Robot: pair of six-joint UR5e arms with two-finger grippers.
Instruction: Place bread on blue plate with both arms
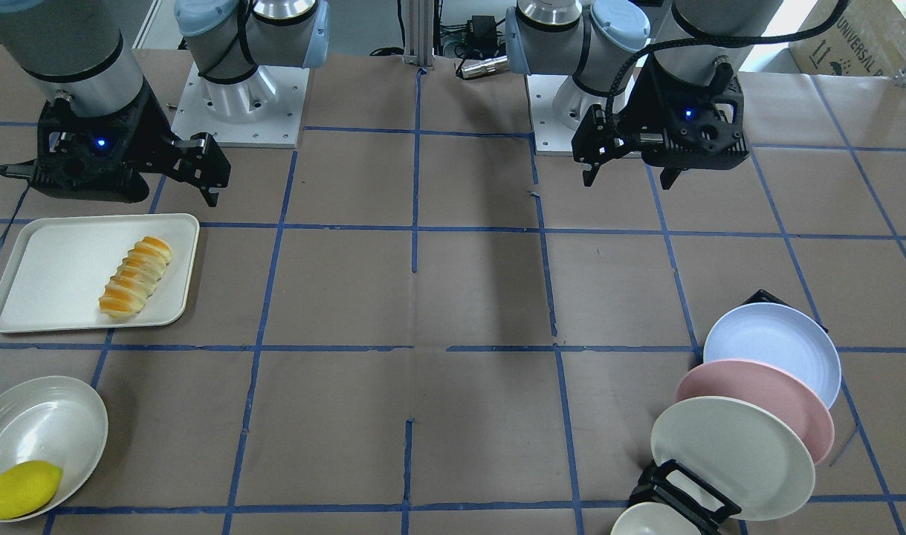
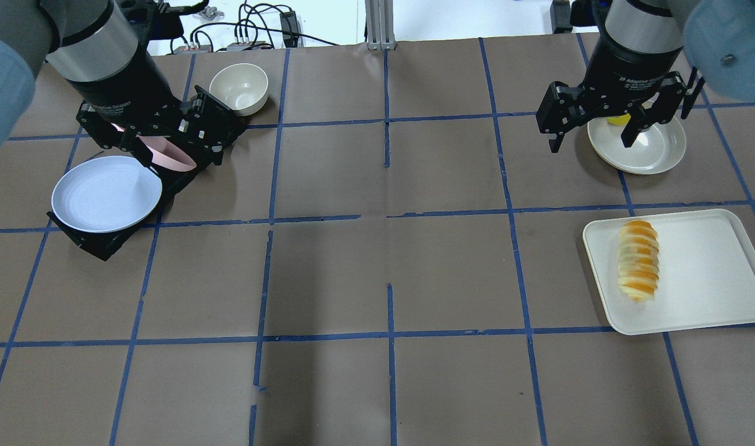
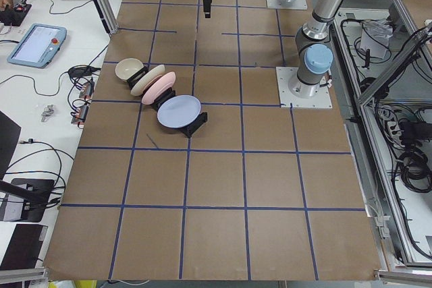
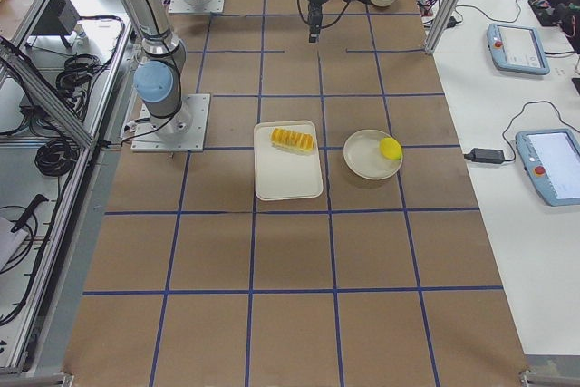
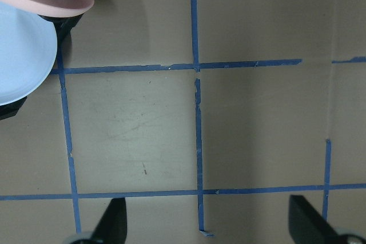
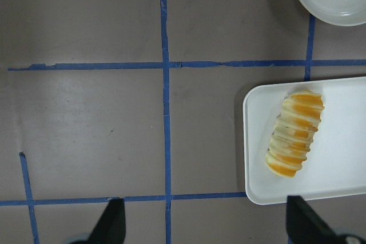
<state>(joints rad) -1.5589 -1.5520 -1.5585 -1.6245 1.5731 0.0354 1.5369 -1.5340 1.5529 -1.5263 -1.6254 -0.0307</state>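
Overhead exterior: left tool (image 5: 209,224), right tool (image 2: 591,141) both apart, empty. Blue plate (image 2: 104,193) racked against pink plate (image 2: 166,155); risks dragging both.

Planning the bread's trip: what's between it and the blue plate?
Overhead view: past the white tray holding the striped orange bread, only brown taped table until the round pale-blue plastic plate.

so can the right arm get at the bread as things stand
Probably yes: the bread lies bare on the white tray, nothing over it, and the right gripper hangs open close by.
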